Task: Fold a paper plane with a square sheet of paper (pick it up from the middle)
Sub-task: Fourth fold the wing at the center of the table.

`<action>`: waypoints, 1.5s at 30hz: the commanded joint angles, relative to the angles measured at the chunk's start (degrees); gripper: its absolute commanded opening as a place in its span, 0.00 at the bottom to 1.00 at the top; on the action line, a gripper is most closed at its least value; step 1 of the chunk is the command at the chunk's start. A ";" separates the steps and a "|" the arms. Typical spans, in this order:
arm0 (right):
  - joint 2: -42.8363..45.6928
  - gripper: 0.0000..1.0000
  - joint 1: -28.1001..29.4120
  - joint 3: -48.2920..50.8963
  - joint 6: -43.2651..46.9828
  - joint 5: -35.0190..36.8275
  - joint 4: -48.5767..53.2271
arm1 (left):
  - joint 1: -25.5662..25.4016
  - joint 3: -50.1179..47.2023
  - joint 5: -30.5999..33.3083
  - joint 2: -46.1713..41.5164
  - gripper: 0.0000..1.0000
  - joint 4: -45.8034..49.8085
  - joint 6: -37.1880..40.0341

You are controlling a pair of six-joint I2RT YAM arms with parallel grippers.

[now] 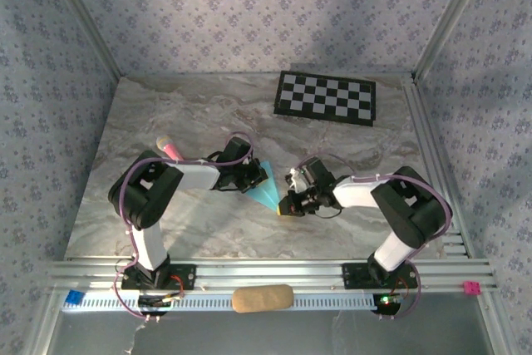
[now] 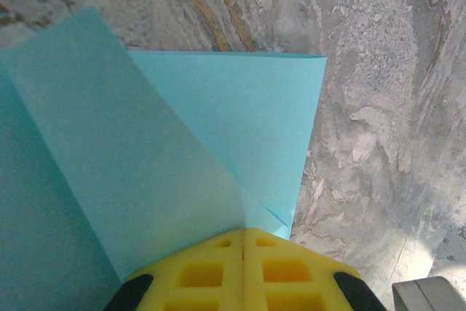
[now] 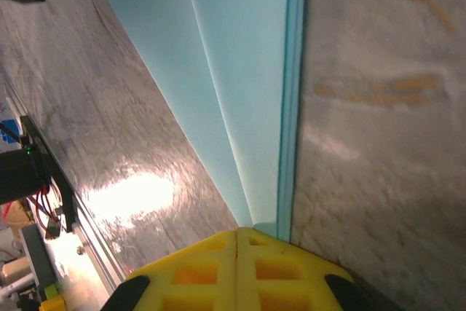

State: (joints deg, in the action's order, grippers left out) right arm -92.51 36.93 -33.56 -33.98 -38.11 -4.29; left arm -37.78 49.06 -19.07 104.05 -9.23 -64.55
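Left jaws, right jaws: both tight on creased blue paper (image 1: 266, 189)

This is a robotics lab test cell. Patterned wallpaper panels (image 1: 249, 6) set in metal frame posts (image 1: 79, 14) box in a marble-look surface (image 1: 166, 122). A cabled left arm (image 1: 145, 197) and right arm (image 1: 407, 205) are bolted to an aluminium rail (image 1: 274, 272) at the near edge. A black-and-white checkerboard mat (image 1: 326, 97) lies at the back.
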 commanded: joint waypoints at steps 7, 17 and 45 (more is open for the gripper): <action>5.12 0.02 0.65 3.11 1.83 3.43 11.79 | 0.64 -0.83 3.08 1.95 0.08 2.47 0.46; 11.19 0.02 -1.88 -5.04 1.60 1.43 12.19 | 0.37 -0.88 2.81 1.62 0.08 2.58 1.05; -3.30 0.02 -0.98 -11.18 -3.87 4.86 6.93 | 0.14 -0.62 3.12 1.58 0.07 2.87 1.19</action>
State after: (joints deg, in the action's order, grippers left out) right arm -95.00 35.55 -44.03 -36.93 -33.98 3.09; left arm -37.63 49.06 -18.81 104.05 -9.30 -64.49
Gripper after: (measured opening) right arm 0.051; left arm 0.077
